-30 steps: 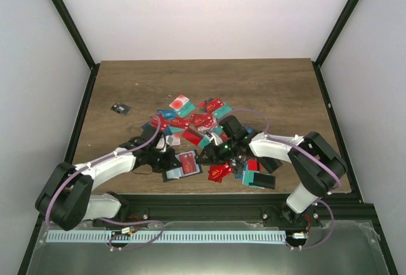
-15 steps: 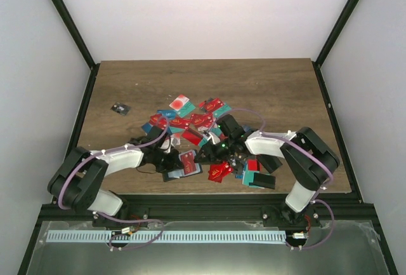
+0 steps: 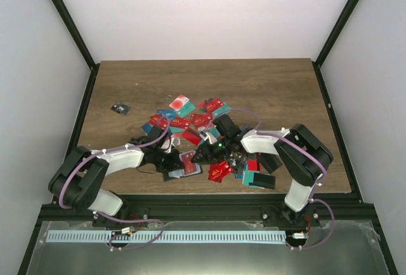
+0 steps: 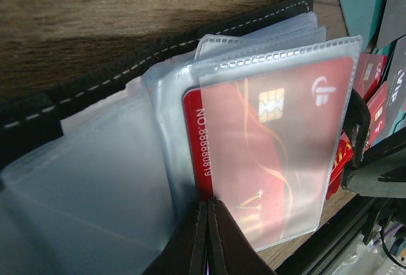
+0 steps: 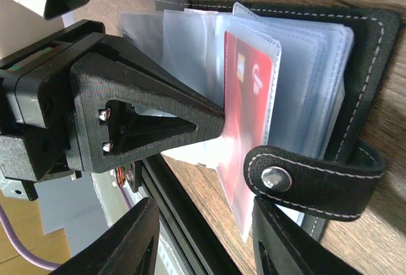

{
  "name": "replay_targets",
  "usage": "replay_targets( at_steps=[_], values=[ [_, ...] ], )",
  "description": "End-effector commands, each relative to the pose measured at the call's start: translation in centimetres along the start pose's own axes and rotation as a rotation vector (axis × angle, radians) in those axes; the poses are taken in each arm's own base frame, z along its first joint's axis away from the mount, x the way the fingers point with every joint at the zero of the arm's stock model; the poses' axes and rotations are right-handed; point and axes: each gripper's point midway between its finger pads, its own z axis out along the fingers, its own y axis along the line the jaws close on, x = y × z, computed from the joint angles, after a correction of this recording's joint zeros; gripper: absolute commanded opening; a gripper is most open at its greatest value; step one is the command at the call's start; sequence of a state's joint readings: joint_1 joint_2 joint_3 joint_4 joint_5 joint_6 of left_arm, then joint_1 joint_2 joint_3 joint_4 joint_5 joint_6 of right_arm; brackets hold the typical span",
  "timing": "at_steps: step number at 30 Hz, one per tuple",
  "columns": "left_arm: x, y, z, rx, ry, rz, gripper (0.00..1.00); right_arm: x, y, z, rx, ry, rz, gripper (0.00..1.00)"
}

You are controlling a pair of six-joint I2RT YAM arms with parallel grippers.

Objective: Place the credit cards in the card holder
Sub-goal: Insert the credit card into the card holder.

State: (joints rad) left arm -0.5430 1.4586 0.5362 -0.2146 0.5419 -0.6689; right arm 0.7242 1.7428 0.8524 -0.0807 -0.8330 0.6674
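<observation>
The card holder (image 3: 175, 174) lies open near the table's front edge, clear sleeves fanned out. A red credit card (image 4: 273, 135) sits inside one sleeve. My left gripper (image 4: 208, 204) is shut, its tips pressed onto the sleeves at that card's edge. In the right wrist view it (image 5: 219, 121) points into the fanned sleeves of the holder (image 5: 365, 65), beside the red card (image 5: 250, 91). My right gripper (image 5: 204, 240) is open, one finger just under the clasp tab (image 5: 311, 176), a sleeve corner hanging between its fingers. In the top view the right gripper (image 3: 206, 154) is at the holder's right side.
Loose credit cards (image 3: 196, 121) are piled behind the holder, more red ones (image 3: 219, 171) to its right. A teal card and black cases (image 3: 259, 179) lie under the right arm. A small black object (image 3: 119, 108) sits alone at the left. The table's front rail is close.
My right gripper has slid a little left, closer to the holder. The left arm's elbow has folded in while its gripper stayed shut on the sleeves.
</observation>
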Motion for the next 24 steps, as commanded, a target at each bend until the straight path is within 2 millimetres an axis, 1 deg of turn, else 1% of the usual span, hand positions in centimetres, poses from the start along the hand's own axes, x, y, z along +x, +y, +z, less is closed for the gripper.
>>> replay_targets(
  at_steps=[1,5,11,19,24],
  values=[
    [0.4,1.2,0.7,-0.043,0.008,0.017,0.04,-0.7,0.4,0.4,0.008,-0.006,-0.02,0.43],
    [0.4,1.2,0.7,-0.039,0.008,0.02,0.04,-0.6,0.1,0.6,0.009,0.001,-0.015,0.43],
    [0.4,1.2,0.8,-0.038,0.013,0.022,0.04,-0.5,0.1,1.3,0.007,0.015,-0.016,0.42],
    [0.5,1.2,0.8,-0.036,0.016,0.028,0.04,-0.7,0.5,1.5,0.001,0.016,-0.022,0.42],
    [0.5,1.2,0.8,-0.037,0.017,0.029,0.04,-0.5,1.2,1.7,0.0,0.022,-0.032,0.42]
  ],
)
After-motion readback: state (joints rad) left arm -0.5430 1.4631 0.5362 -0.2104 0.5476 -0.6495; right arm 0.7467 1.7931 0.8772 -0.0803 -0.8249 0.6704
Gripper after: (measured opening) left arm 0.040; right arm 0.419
